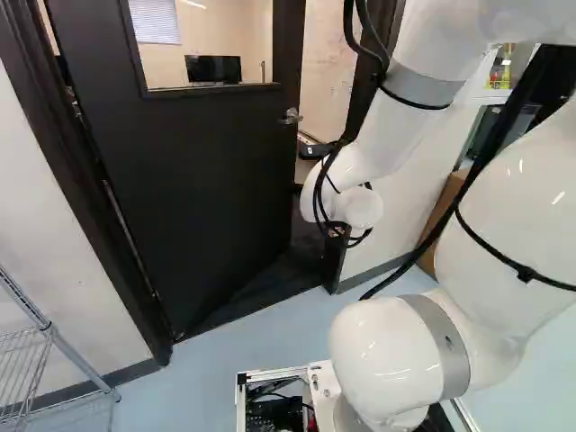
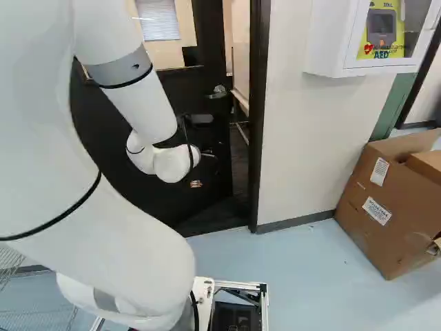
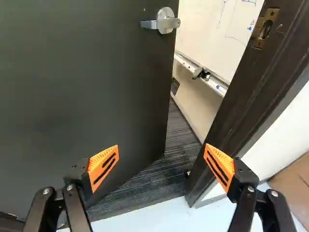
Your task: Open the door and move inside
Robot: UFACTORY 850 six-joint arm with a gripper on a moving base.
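Left base view: a grey wire rack (image 1: 56, 346) stands left of the black door with a glass window (image 1: 198, 162), which hangs ajar, swung in toward the room beyond. Its silver lever handle (image 1: 291, 116) sits near the door's free edge, and nothing grips it. Just beyond that edge comes the gap, with dark striped carpet (image 3: 161, 176) inside. In the wrist view the black hand with orange pads (image 3: 161, 152) is spread wide, holding nothing, one finger on the door's side and the other toward the dark brown door frame (image 3: 241, 104); whether either touches, I can't tell. Farther right of the door, a brown cardboard box (image 2: 386, 214) rests against the wall.

So the unlatching looks done and the opening partly so. Likely left: pushing the door wider, then driving the metal-framed base (image 2: 265, 303) through, as it stands outside on pale blue floor (image 2: 296, 265).
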